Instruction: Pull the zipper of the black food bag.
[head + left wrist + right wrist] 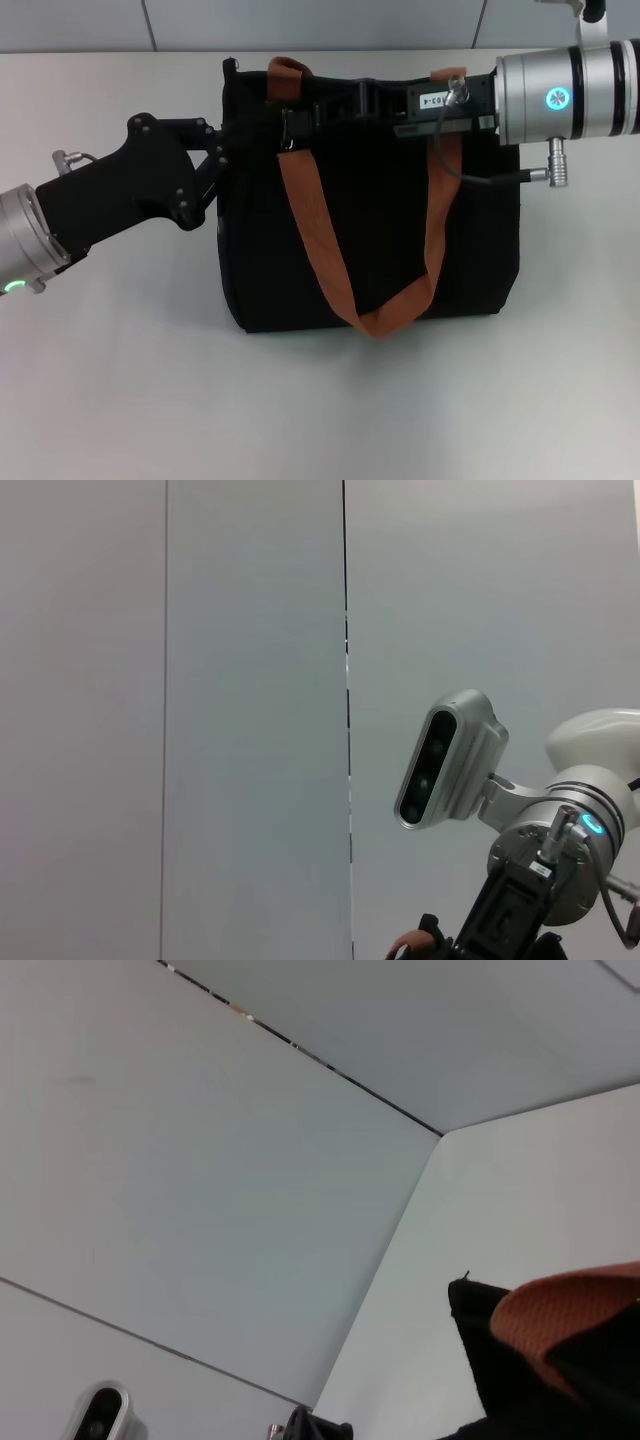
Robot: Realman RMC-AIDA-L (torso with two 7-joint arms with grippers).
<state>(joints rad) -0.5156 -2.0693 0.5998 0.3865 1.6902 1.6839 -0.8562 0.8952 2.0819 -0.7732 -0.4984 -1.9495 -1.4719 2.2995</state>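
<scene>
- black food bag (370, 230) lying on the white bench (120, 380), top edge far from the robot.
- left gripper (222, 150) bracing the bag's left top corner; jaws all but shut.
- right gripper (300, 112) at the top edge by the zipper (287, 130); jaws unclear; best pulled straight along the track.

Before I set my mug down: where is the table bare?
Bare: the white table in front of the black fabric food bag, and its right side. Crowded: the bag's top edge, where the left gripper and right gripper meet.
</scene>
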